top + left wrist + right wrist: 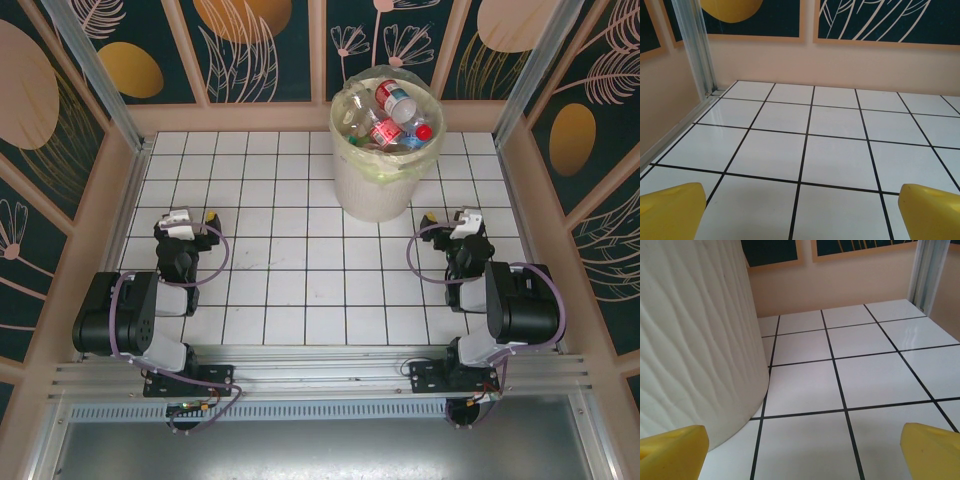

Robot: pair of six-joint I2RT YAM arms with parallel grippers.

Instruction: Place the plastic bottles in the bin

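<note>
Two black robot arms (130, 315) are sitting at the near edge of a desk (290, 290) of glossy white square tiles divided by black grid lines. One bin (383, 185), a large round white bucket with a wavy, rippled wall, is standing at the far middle of the desk. A pale yellow-green plastic bag (342, 138) is folding over its rim. The plastic bottles (392, 115) are lying heaped inside the bin. They are mostly clear, and at least four are showing, though the exact number cannot be told. Two red labels and one red cap are catching the eye, but the writing on them is too small to read. The left tool (800, 212) is hovering over bare tiles, its two yellow fingers (672, 207) standing wide apart and gripping nothing. The right tool (800, 452) is likewise gaping and empty, its two yellow fingers (930, 450) well apart, with the bin's wall rising close on its left.
</note>
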